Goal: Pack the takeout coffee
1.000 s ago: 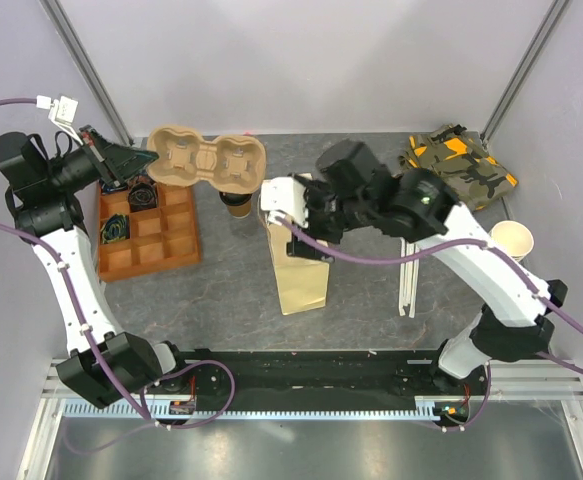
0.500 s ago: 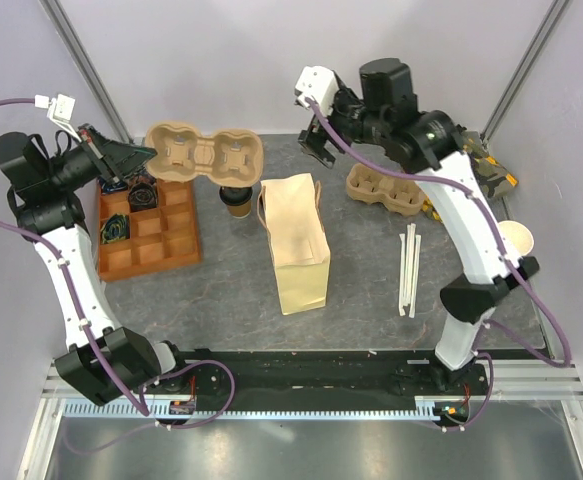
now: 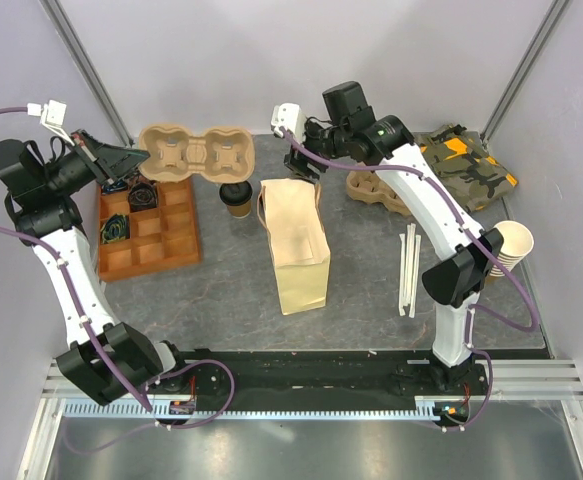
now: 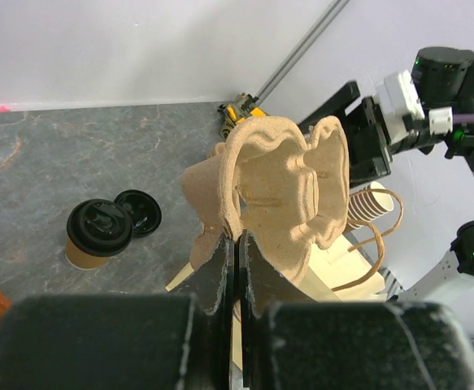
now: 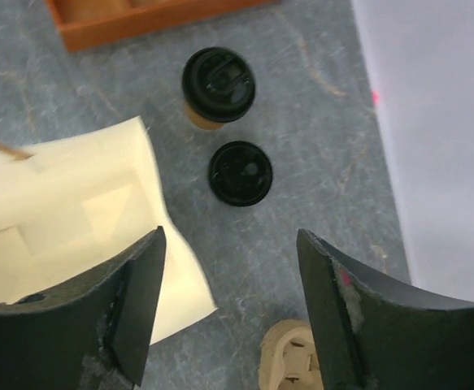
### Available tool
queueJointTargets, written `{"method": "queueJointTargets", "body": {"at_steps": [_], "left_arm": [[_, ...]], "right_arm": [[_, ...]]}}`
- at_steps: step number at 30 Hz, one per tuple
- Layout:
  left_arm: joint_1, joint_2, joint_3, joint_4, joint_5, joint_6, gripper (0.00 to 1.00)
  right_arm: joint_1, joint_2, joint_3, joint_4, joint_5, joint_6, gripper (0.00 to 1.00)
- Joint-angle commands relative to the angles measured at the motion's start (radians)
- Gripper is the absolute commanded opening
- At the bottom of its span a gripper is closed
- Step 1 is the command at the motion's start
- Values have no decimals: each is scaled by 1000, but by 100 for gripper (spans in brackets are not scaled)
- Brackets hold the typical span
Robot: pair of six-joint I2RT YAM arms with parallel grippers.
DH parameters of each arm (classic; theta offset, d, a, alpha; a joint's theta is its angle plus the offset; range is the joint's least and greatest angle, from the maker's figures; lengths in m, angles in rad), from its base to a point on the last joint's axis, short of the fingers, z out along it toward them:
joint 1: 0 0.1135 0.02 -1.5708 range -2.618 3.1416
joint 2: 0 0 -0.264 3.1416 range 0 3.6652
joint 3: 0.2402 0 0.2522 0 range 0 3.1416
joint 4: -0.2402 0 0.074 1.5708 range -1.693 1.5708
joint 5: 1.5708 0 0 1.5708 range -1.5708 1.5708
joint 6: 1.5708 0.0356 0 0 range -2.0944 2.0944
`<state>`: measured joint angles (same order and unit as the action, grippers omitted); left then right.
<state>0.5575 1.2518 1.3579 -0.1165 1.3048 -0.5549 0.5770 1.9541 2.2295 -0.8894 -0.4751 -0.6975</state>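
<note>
Barely started: takeout coffee [image 3: 236, 198] stands unpacked on the table [image 3: 221, 290] beside the paper bag [image 3: 296, 240], left end effector [image 3: 141, 158] pinching a cup carrier [image 3: 196, 155] aloft, right end effector [image 5: 230, 244] wide and empty above.

Loose lid [image 5: 240, 173], camouflage cloth [image 3: 466, 165], perhaps straws [image 3: 408, 270]

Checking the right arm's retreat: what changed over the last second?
The right gripper left its spot over the paper bag, swung toward the far wall, then came partway back over the bag's far end, open and empty. The left gripper, shut on the cup carrier, drifted slightly left. The paper bag and coffee cup stayed put.
</note>
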Motion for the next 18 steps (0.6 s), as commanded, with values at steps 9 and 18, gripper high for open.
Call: {"method": "queueJointTargets", "body": {"at_steps": [9,18], "left_arm": [[7,-6,10,2,8,9,2],[4,-11,38,-110,5,121,2]], "right_arm": [[18,38,25,-164,-105,-157,60],[21,71,45,-171,-65,-166,40]]}}
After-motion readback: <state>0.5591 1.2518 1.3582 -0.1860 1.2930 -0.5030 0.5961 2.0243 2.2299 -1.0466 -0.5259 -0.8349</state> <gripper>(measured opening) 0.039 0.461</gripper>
